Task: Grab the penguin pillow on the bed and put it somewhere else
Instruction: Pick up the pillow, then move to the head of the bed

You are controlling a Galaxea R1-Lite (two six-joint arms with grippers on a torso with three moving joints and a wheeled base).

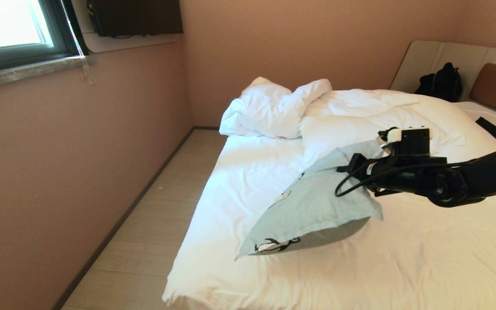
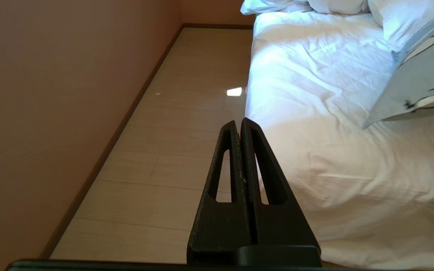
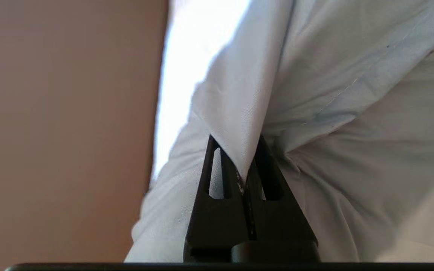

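The right tool (image 3: 241, 165) is pinched fully closed on the light blue rectangular penguin pillow (image 1: 317, 206), center frame, lifting it; next, carry it across the white-sheeted bed (image 1: 239, 181).

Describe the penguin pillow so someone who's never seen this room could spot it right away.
Look at the bed with rumpled white bedding that fills the room's right side. Near its middle, the right gripper is shut on a fold of the penguin pillow, one end lifted. It is the only pale blue thing there, printed with black-and-white penguins, unlike the plain white bunched duvet behind it.
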